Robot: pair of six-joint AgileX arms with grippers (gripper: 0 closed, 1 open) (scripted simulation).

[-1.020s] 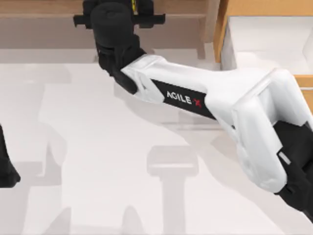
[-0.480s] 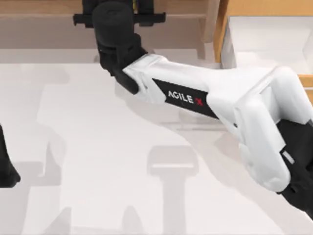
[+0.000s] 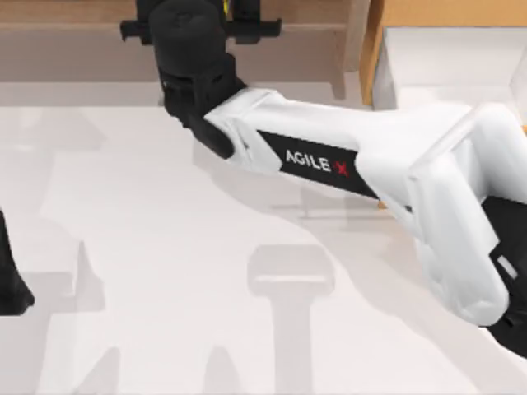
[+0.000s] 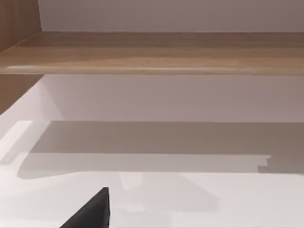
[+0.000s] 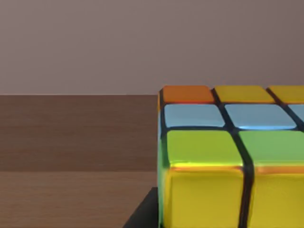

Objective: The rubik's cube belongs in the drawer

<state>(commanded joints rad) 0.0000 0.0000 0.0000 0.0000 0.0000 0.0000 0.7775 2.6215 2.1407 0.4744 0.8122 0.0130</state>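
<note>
The rubik's cube [image 5: 228, 161], with yellow, green, light blue and orange squares, looms close in the right wrist view above a brown wooden surface. A yellow sliver of the rubik's cube [image 3: 224, 6] peeks out beside my right gripper [image 3: 198, 29], which reaches far to the back left over the long shelf and is shut on it. One dark finger [image 5: 142, 213] lies against the cube's lower side. The drawer [image 3: 375, 58], orange-brown with a white inside, stands open at the back right. My left arm [image 3: 10, 280] is parked at the table's left edge.
The long brown shelf [image 3: 82, 33] runs along the back of the table, and the same shelf [image 4: 152, 52] crosses the left wrist view. My right arm's white forearm [image 3: 329, 156] spans the table from the right edge to the back.
My right arm's elbow and forearm have shifted a little to the right and toward the front. Its wrist has crept slightly toward the back. The left arm has not moved.
</note>
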